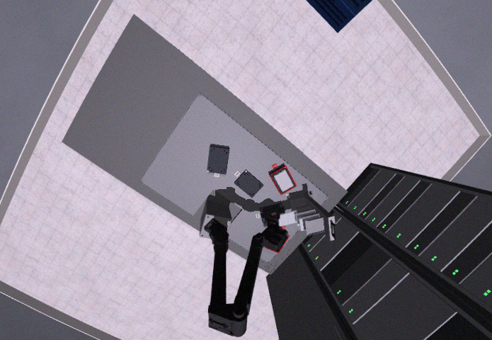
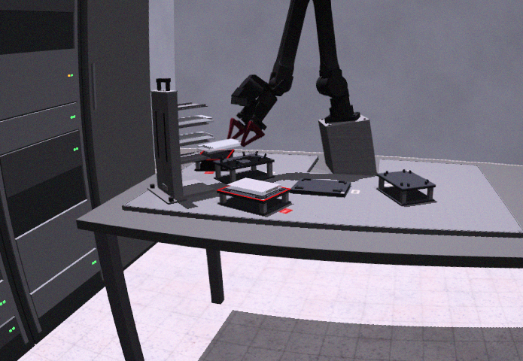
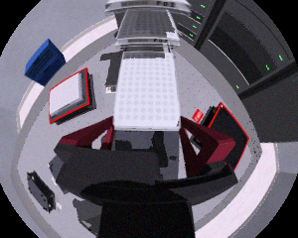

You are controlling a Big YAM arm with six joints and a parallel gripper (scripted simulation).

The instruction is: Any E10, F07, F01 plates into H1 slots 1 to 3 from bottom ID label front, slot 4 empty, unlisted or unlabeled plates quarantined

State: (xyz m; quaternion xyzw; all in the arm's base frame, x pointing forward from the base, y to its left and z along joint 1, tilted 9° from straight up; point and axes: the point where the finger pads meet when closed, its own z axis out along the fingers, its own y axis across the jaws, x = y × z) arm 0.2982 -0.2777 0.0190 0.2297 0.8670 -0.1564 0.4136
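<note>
My gripper (image 2: 244,135) (image 3: 146,120) is shut on the near end of a white well plate (image 2: 221,144) (image 1: 290,218) (image 3: 145,89). It holds the plate level at the front of the plate hotel H1 (image 2: 167,140) (image 1: 331,228), at the height of the lowest shelf. The plate's far end reaches in among the shelves. I cannot read a label on it. In the wrist view a second plate (image 3: 145,27) lies on a shelf above it. An empty black nest (image 2: 244,162) stands just below the held plate.
A red-rimmed quarantine nest (image 2: 227,193) (image 1: 274,179) (image 3: 87,89) holds a white plate (image 2: 253,186) (image 1: 283,180). A second red-rimmed nest (image 1: 283,242) (image 3: 224,129) is empty. A flat black nest (image 2: 321,186) (image 1: 248,183) and a raised black nest (image 2: 405,183) (image 1: 218,158) stand further along. Server racks (image 2: 35,149) stand behind the hotel.
</note>
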